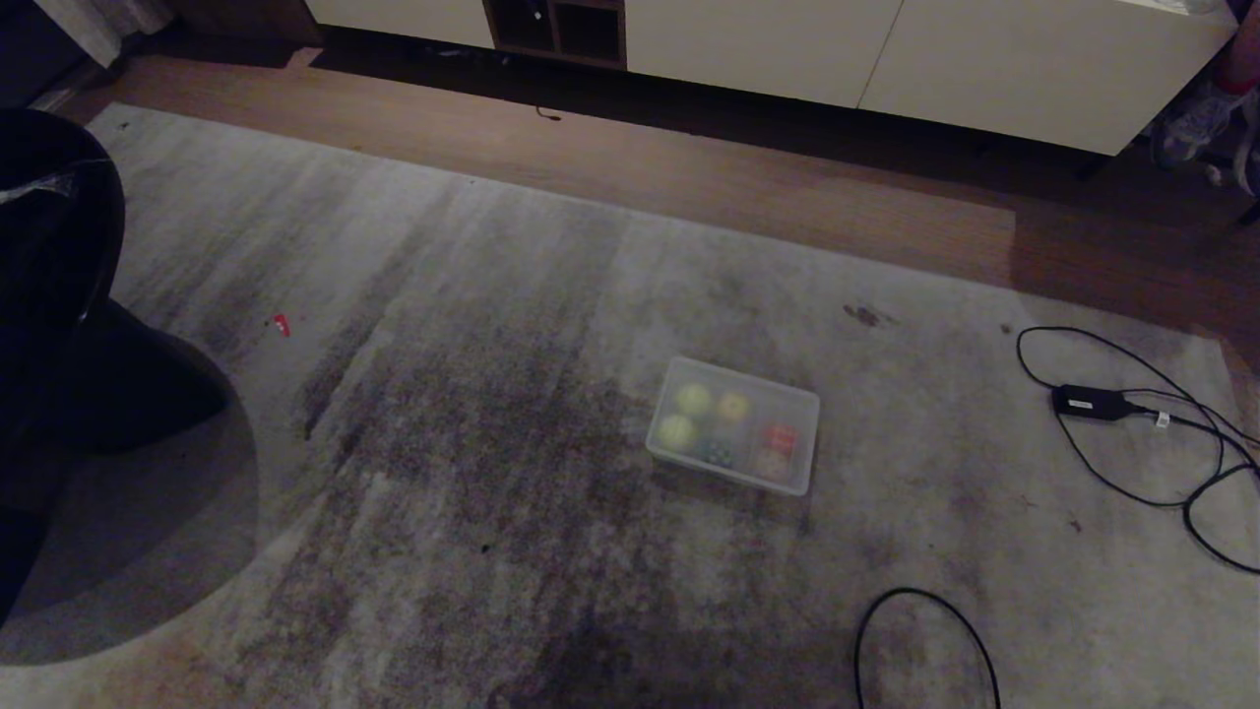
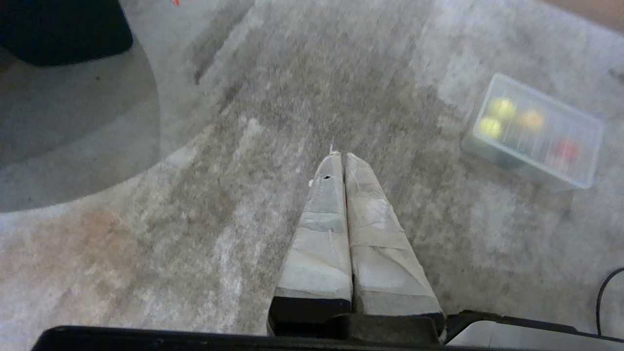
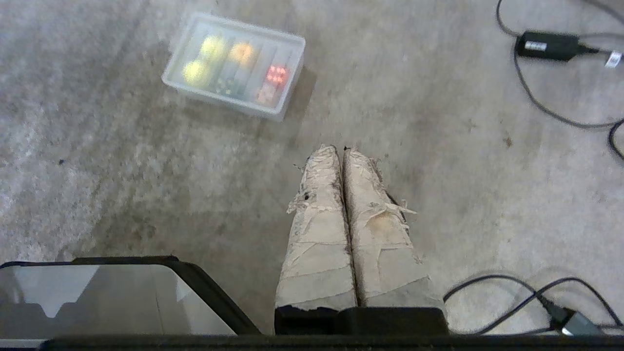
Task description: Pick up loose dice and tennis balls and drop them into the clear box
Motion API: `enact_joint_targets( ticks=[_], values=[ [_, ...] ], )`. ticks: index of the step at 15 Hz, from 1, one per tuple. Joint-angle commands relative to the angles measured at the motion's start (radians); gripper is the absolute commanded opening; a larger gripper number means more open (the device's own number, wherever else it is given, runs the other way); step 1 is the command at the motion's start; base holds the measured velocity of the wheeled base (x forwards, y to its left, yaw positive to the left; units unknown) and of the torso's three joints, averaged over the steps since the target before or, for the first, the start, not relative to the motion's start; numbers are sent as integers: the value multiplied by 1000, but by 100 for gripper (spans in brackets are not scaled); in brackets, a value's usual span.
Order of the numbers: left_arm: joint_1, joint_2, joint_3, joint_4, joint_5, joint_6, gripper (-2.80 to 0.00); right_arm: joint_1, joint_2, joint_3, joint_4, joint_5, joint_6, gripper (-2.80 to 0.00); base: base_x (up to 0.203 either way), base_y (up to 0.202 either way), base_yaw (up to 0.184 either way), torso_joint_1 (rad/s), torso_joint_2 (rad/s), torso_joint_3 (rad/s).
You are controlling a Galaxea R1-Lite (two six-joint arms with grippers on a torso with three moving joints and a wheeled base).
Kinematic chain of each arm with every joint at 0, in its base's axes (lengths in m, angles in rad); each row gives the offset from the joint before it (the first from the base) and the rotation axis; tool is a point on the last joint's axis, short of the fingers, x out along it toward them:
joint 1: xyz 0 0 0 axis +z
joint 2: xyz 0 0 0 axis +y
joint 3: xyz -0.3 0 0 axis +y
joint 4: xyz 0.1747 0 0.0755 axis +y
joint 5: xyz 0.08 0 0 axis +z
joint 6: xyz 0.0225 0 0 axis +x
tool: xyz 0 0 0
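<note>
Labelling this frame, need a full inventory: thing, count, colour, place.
box: 1, clear, lidded, mid-rug
balls: 2, yellow-green, in box, left end
dice: 4, yellow, dark green, red, tan, in box
rug: 1, grey, mottled, on wood floor
adapter: 1, black, with cables, rug's right edge
cable loop: 1, black, near edge of rug
red scrap: 1, rug's left
cabinet: 1, cream, far wall
shoe: 1, grey, far right
left end effector: shut, empty, over rug
right end effector: shut, empty, over rug
</note>
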Motion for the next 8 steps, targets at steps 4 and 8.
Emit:
enact_joint_targets(
  ticks=[4, 8],
  values=[
    [0, 1, 2, -1, 1, 0, -280, 1, 3, 0, 0, 1, 0, -280, 0, 0, 0, 0, 1, 202],
    [-1, 1, 2, -1, 1, -1, -280, 1, 3, 0, 0, 1, 0, -280, 0, 0, 0, 5, 4, 204]
  ],
)
